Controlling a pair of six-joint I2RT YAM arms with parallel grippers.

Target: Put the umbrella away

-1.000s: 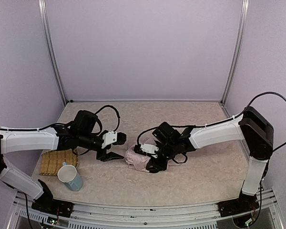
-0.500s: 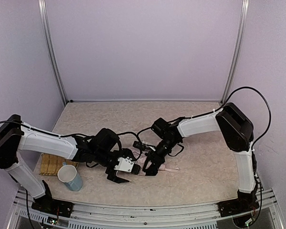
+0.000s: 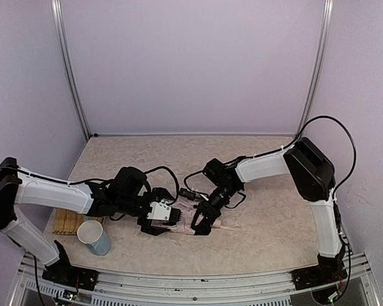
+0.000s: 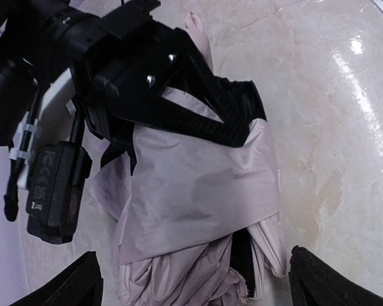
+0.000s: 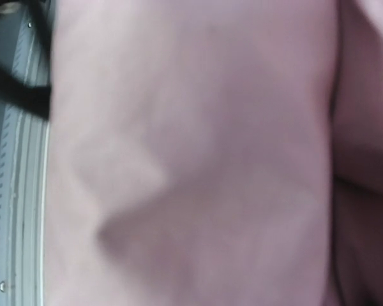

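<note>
The umbrella (image 3: 185, 226) lies folded on the table near the front middle, pale pink fabric with black lining showing. In the left wrist view the umbrella (image 4: 198, 191) fills the centre, crumpled and loose. My left gripper (image 3: 171, 215) is open wide at the umbrella's left end. The left gripper (image 4: 204, 284) has one fingertip on each side of the bundle and touches nothing. My right gripper (image 3: 201, 221) is shut on the umbrella from the far side, and its black finger (image 4: 207, 118) lies across the fabric. Blurred umbrella fabric (image 5: 198, 159) fills the right wrist view, hiding that gripper's own fingers.
A white and blue mug (image 3: 94, 237) stands near the front left. A woven mat (image 3: 67, 218) lies just behind it, under my left forearm. Purple walls and metal posts (image 3: 314, 70) close in the back and sides.
My left gripper lowered at the umbrella's end and opened wide. My right gripper turned almost in place with the umbrella, which has stayed about where it was.
</note>
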